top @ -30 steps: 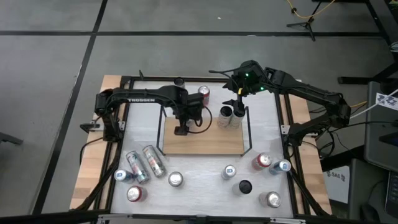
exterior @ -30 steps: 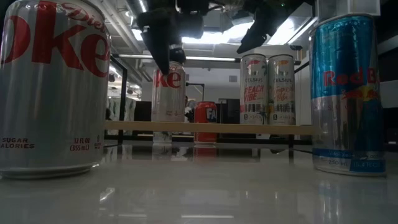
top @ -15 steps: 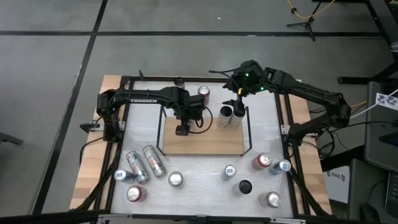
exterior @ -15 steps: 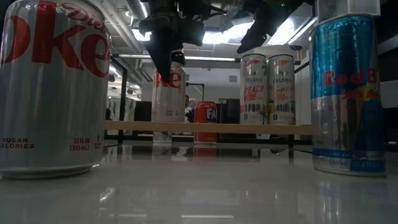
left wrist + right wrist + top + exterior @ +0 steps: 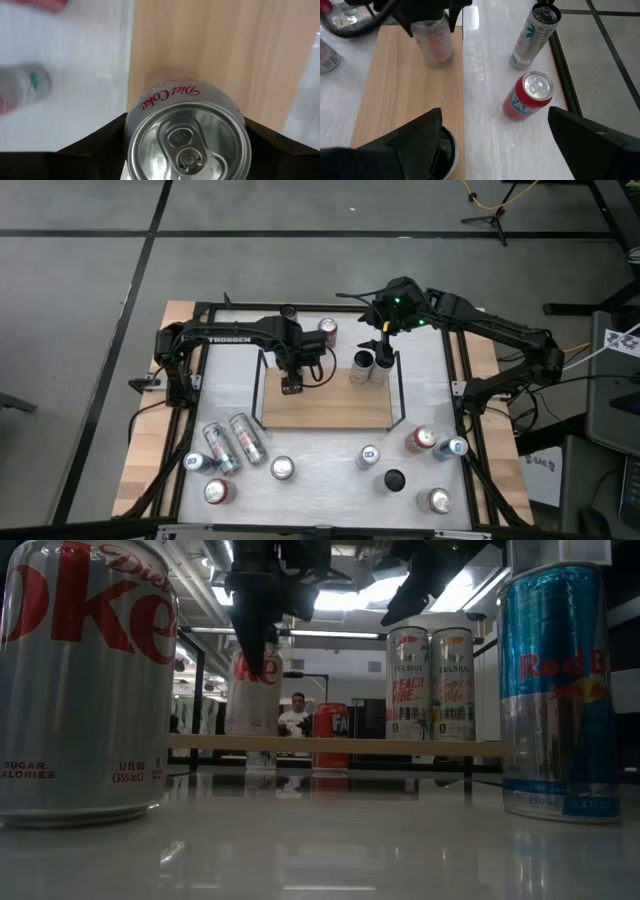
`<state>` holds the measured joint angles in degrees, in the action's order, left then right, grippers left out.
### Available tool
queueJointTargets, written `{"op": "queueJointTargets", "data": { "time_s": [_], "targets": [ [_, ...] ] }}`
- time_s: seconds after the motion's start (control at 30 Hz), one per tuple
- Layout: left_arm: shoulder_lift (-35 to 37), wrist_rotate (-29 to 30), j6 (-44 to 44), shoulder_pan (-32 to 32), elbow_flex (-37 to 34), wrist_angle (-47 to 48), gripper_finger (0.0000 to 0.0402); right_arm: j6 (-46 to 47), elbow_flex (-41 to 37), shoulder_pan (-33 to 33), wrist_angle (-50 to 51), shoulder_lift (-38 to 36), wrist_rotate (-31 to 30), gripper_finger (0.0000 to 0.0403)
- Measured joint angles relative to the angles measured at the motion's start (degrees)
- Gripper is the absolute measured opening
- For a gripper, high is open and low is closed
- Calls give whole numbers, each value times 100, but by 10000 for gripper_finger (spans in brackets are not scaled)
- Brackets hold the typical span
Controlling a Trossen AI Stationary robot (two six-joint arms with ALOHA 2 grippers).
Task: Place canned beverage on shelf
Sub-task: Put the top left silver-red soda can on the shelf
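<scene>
The shelf (image 5: 325, 405) is a light wooden board with black end rails, standing mid-table. My left gripper (image 5: 291, 385) is over the shelf's far left part, shut on a silver Diet Coke can (image 5: 252, 690), whose top fills the left wrist view (image 5: 187, 145). Two slim white cans (image 5: 367, 368) stand on their bases at the shelf's far right. My right gripper (image 5: 385, 345) hangs open just above them and touches nothing; its two fingers are spread wide in the right wrist view (image 5: 495, 145). My left gripper pinches the Diet Coke can's side wall just below the top rim (image 5: 131, 145), one finger on each opposite side. The fingers come from above, pointing down. The can is nearly upright, its base at the shelf board's level; whether it rests there I cannot tell.
A red can (image 5: 327, 330) and a white can (image 5: 288, 311) stand beyond the shelf. Several cans stand or lie along the near side (image 5: 230, 445), (image 5: 420, 438), plus a black-topped one (image 5: 394, 479). A person (image 5: 293, 718) sits far behind the table.
My left gripper has gone a little toward the table's left and far edges, taking the Diet Coke can with it; the can's base stays at shelf level. My right gripper has kept still.
</scene>
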<state>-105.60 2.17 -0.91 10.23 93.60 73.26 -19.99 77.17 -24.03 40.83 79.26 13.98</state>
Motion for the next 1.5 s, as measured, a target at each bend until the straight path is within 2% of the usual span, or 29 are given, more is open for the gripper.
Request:
{"op": "queueJointTargets", "data": {
  "time_s": [0.23, 0.63, 1.03, 1.33, 1.5],
  "targets": [
    [2, -15, -455, 218, 2, 262, 282, 0, 0, 2, 1, 2, 0, 360],
    [91, 51, -626, 743, -16, 350, 282, 0, 0, 2, 6, 2, 0, 360],
    [230, 26, -1060, 788, -30, 236, 282, 0, 0, 2, 8, 2, 2, 360],
    [1042, -164, -1459, 781, -1115, -672, 282, 0, 0, 2, 12, 0, 0, 360],
    [1397, -100, -1374, 786, -1406, -954, 282, 0, 0, 1, -1, 2, 1, 360]
  ]
}}
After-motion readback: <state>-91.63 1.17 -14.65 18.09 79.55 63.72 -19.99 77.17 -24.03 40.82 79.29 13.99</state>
